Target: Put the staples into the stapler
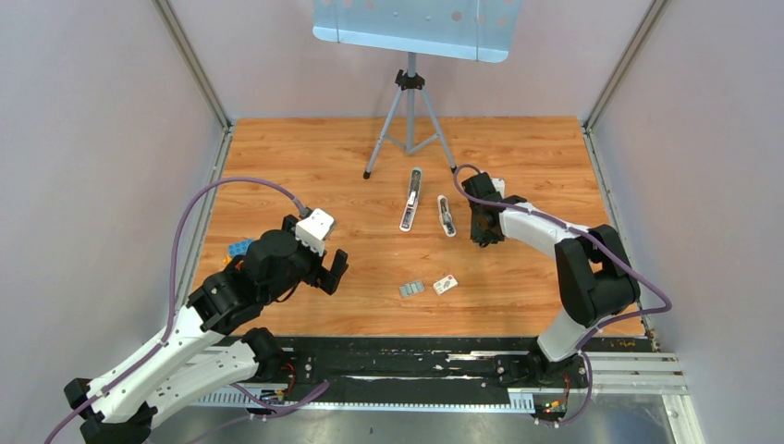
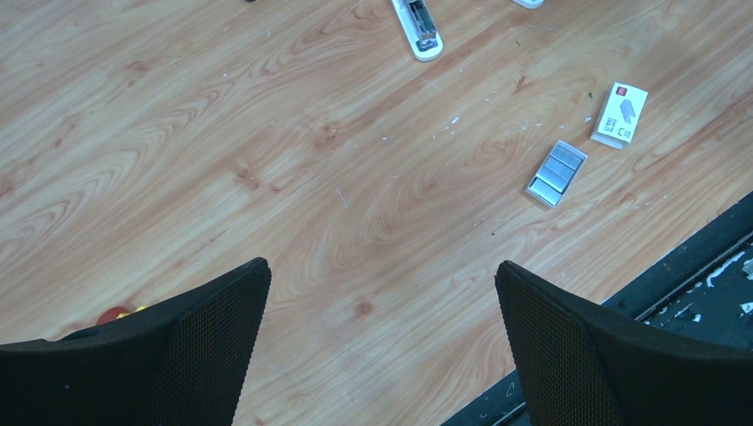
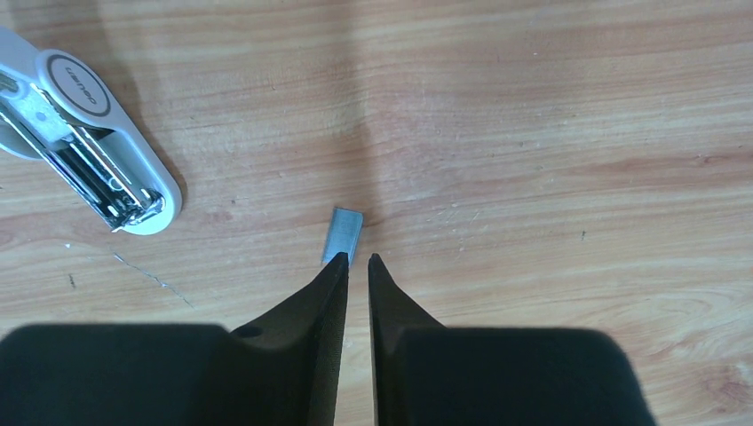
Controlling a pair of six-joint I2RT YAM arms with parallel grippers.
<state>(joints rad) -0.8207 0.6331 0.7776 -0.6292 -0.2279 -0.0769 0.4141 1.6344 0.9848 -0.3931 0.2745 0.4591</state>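
Note:
The stapler [image 1: 411, 199] lies opened out long on the wood. A shorter whitish piece [image 1: 447, 215] lies beside it, and its metal channel [image 3: 89, 151] faces up in the right wrist view. A small grey strip of staples [image 3: 344, 235] lies flat on the table, just past my right gripper [image 3: 357, 259]. The right jaws stand a narrow slit apart with nothing between them. A larger block of staples [image 1: 411, 289] [image 2: 557, 173] lies near the front. My left gripper [image 1: 328, 271] [image 2: 382, 271] hovers wide open and empty over bare wood, left of that block.
A white carton [image 1: 446, 284] [image 2: 620, 114] with a reddish mark lies right of the larger block. A tripod [image 1: 410, 120] stands at the back. A blue and yellow object [image 1: 238, 248] sits by the left arm. The black base rail [image 1: 416, 356] runs along the front edge.

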